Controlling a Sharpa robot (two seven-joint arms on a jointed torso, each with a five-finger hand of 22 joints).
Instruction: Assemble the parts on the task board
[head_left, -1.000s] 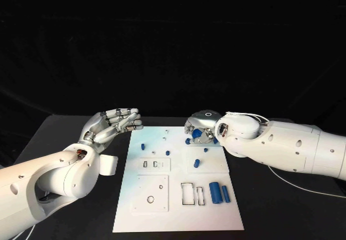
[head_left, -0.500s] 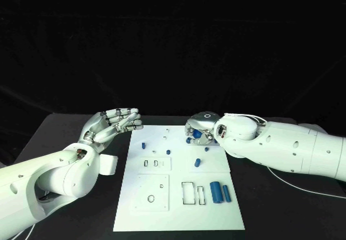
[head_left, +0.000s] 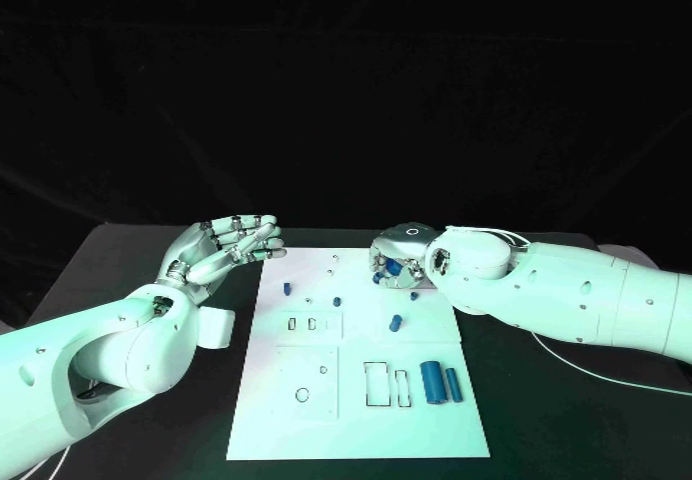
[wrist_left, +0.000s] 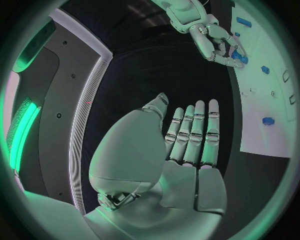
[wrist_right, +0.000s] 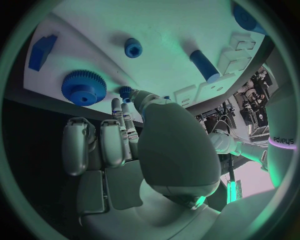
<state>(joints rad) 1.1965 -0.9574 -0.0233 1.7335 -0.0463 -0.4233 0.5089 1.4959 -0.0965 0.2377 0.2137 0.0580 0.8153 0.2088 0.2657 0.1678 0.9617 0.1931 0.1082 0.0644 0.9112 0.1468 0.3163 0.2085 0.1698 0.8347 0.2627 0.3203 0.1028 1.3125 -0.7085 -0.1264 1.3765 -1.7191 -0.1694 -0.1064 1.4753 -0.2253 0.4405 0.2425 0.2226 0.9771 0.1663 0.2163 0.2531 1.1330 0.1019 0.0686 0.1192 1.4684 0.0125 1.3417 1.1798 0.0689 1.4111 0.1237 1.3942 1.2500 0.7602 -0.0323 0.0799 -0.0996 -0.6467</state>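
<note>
while several blue parts (head_left: 433, 382) lie loose on task board (head_left: 358, 430), assembly barely begun; right hand (head_left: 400, 258) fingers curled at gear (wrist_right: 82, 86), grasp unclear; left hand (head_left: 228, 247) empty, fingers apart

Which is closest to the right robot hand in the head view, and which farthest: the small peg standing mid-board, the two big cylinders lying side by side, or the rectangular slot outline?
Measured from the right robot hand:
1. Small blue peg, mid-board, just below the hand.
2. Pair of blue cylinders, near the board's lower right edge.
3. Rectangular slot outline, beside the cylinders; too close to them to rank firmly.
</note>
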